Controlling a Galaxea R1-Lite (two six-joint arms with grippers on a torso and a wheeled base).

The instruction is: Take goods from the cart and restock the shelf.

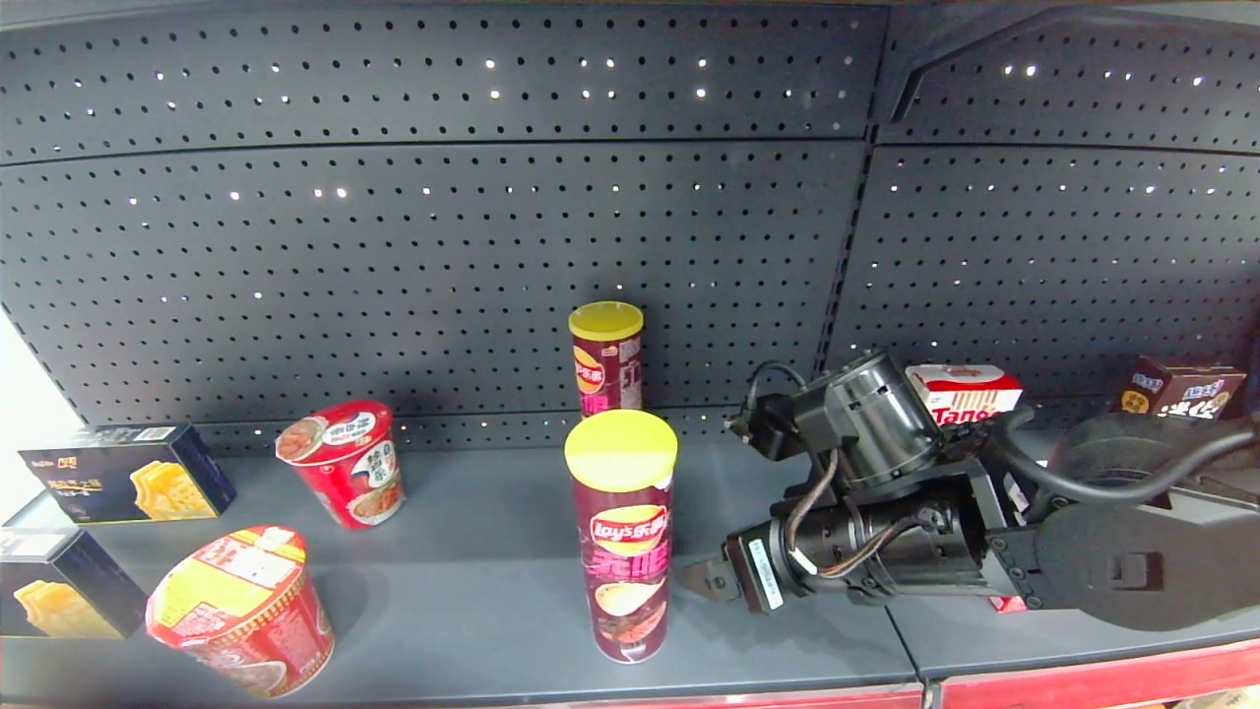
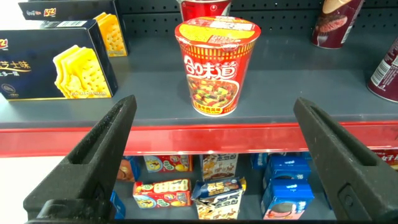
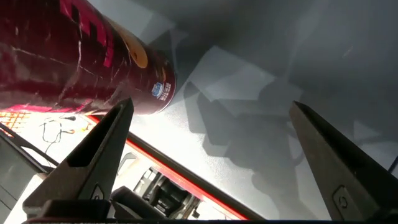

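Chips can (image 1: 622,537) | just beside right end effector (image 1: 701,579) | apparently apart

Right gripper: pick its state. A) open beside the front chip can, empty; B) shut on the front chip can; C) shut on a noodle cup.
A: the right gripper stands open beside the front chip can, with nothing between its fingers.
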